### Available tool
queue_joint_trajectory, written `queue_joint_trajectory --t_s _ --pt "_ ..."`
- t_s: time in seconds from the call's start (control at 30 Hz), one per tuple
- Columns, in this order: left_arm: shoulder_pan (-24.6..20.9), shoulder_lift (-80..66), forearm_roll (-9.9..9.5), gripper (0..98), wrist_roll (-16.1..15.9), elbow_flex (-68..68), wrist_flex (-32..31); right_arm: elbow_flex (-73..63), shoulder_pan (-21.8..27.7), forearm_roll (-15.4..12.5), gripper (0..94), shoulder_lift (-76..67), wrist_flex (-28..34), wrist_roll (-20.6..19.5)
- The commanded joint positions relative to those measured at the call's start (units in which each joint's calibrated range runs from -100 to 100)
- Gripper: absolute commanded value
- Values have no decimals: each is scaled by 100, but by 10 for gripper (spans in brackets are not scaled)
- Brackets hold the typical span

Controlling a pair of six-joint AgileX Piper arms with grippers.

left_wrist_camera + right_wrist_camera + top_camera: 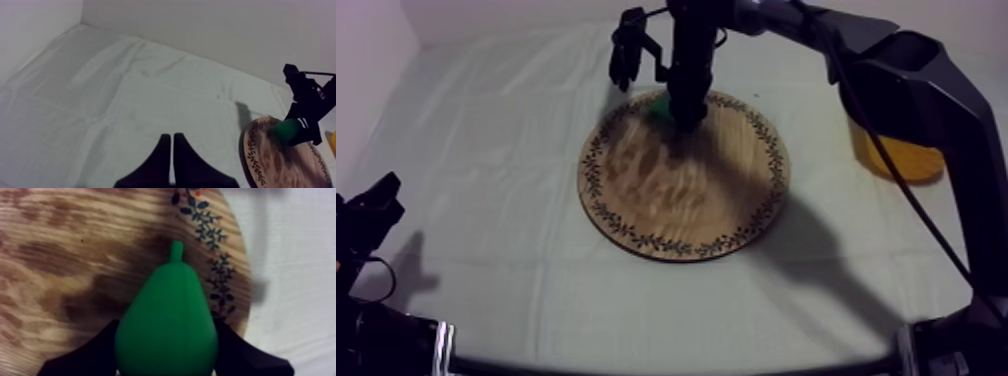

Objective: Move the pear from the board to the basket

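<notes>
The right claw [683,112] stands over the far rim of the wooden board [686,200], its fingers [90,355] pinching the green pear [167,323] from both sides. The pear seems to touch the wood, though I cannot be sure. The yellow basket [908,158] sits on the table [486,150] beside the board. The left claw [171,142] is pressed together, holding nothing.

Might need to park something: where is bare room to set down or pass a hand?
Free: the cloth left of the wooden board, out to the left hand, the strip along the board's near edge, and the board's near half. Crowded: the board's far rim, where the right hand is on the pear, and under that arm toward the yellow basket.
</notes>
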Motion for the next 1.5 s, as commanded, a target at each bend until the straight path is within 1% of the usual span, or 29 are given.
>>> queue_joint_trajectory --t_s 0.0,0.13,0.33,0.4,0.6,0.67,0.9,1.17,1.37,1.47 --pt "0 0 -2 1 1 0 -1 47 -2 -17 393 -133 -6 15" --pt "0 0 -2 1 1 0 -1 184 10 19 383 -537 32 24" --pt "0 0 -2 1 1 0 -1 413 131 165 380 -1358 -56 -30" --pt "0 0 -2 1 1 0 -1 534 194 247 378 -1632 -179 -102" --pt "0 0 -2 1 1 0 -1 1089 413 484 370 -2423 -692 -495" --pt "0 0 -2 1 1 0 -1 1308 489 547 371 -2673 -809 -663" --pt "0 0 -2 1 1 0 -1 2041 818 813 381 -3402 -1196 -1457" --pt "0 0 -2 1 1 0 -1 3057 1351 1230 388 -4161 -1770 -2396" --pt "0 0 -2 1 1 0 -1 3799 1785 1442 386 -4647 -2051 -2943" --pt "0 0 -2 1 1 0 -1 4143 1975 1448 386 -4817 -2152 -3132"
